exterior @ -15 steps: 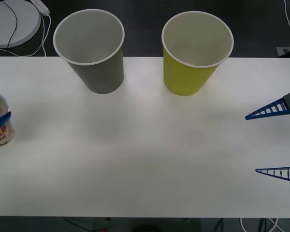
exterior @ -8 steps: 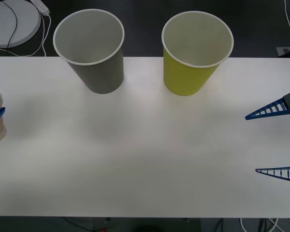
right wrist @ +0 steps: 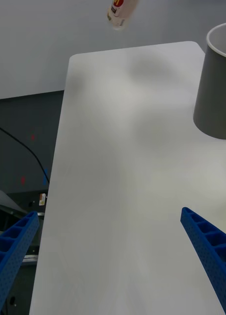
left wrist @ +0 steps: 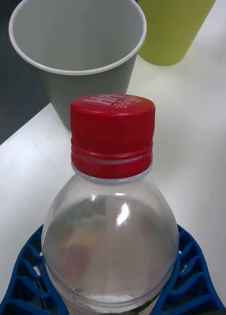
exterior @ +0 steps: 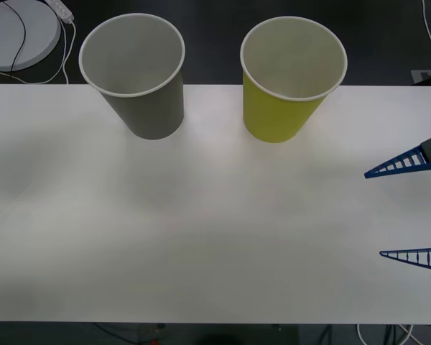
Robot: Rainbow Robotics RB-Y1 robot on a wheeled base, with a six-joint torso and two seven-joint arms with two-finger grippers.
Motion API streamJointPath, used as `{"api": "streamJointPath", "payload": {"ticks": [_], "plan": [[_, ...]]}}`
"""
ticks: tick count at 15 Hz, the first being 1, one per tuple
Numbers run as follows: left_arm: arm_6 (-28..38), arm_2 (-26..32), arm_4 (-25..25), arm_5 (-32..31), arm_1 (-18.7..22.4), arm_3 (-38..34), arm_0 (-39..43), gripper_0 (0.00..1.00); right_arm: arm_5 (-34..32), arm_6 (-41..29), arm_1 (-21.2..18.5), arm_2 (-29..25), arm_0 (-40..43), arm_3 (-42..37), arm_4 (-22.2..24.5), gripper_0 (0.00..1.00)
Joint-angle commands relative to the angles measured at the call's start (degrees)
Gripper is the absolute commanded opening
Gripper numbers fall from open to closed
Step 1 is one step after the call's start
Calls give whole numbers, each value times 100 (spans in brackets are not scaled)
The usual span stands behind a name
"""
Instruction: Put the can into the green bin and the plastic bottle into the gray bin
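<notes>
**Bottle held upright in left gripper, near the gray bin**

The plastic bottle stands upright in the left wrist view, long axis vertical, its red screw cap pointing up. The left gripper is clenched around the bottle's clear body, the blue ribbed fingers curving round it on both sides. In the right wrist view the bottle's labelled lower end hangs in the air, clear of the table, past the table's far end and well apart from the gray bin.

The gray bin stands upright, mouth up, just beyond the bottle in the left wrist view, its pale inside bare as far as it shows. The green bin stands beside the gray bin, on its right in the front view, apart from it, also upright and open-mouthed.

The right gripper is held high over the table, well to the right of the gray bin and beyond the green bin, its two blue fingers spread wide and holding nothing.

The table is a plain white surface with rounded corners; both bins stand near its far edge. Behind the gray bin the floor is dark. A white round disc with a black cable across it lies to the left of the gray bin on that floor.
</notes>
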Motion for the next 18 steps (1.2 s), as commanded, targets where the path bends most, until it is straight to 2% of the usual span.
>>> {"api": "streamJointPath", "payload": {"ticks": [1,7,10,14,18], "plan": [[97,-72,-9,-425,214,344,-393,0,0,0,0,0,0,0,0,100],[308,-555,-70,-601,619,652,-1052,0,0,0,0,0,0,0,0,100],[475,-555,-334,-882,671,713,-1369,0,0,0,0,0,0,0,0,100],[659,-608,-387,-917,909,731,-1518,0,0,0,0,0,0,0,0,100],[844,-1206,-527,-917,1023,828,-2195,0,0,0,0,0,0,0,0,100]]}}
